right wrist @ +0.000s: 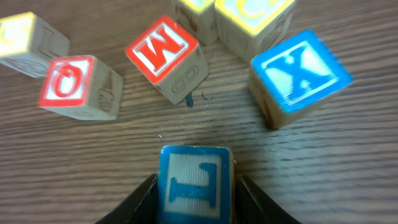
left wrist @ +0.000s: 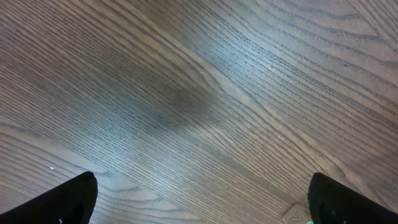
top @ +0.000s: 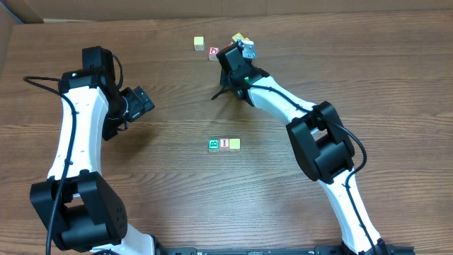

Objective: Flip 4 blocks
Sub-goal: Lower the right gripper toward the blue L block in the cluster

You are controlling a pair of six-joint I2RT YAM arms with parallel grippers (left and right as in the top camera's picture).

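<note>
From above, we see a brown wooden table with two arms. In the middle of the table, three blocks sit in a row, touching: the green B block, the red block and the yellow block. The left gripper hangs over bare wood on the left, well apart from that row. The right gripper reaches to the far side of the table, into a small bunch of other blocks. A block with a red ring and a pale yellow one lie just beside it. We cannot tell from here what this gripper has between its fingers.

From the left wrist, we see wood below and a block's corner at the bottom right. The two dark fingertips sit in the bottom corners, far apart, so this gripper is wide open and holds nothing.

From the right wrist, we see the blue L block right between the two dark fingers. They sit tight against its two sides, so the gripper is closed around it, and the L looks up at us. Farther off lie a blue X block, a tilted red W block and the ring block. Yellow-topped blocks sit at the far edge.
</note>
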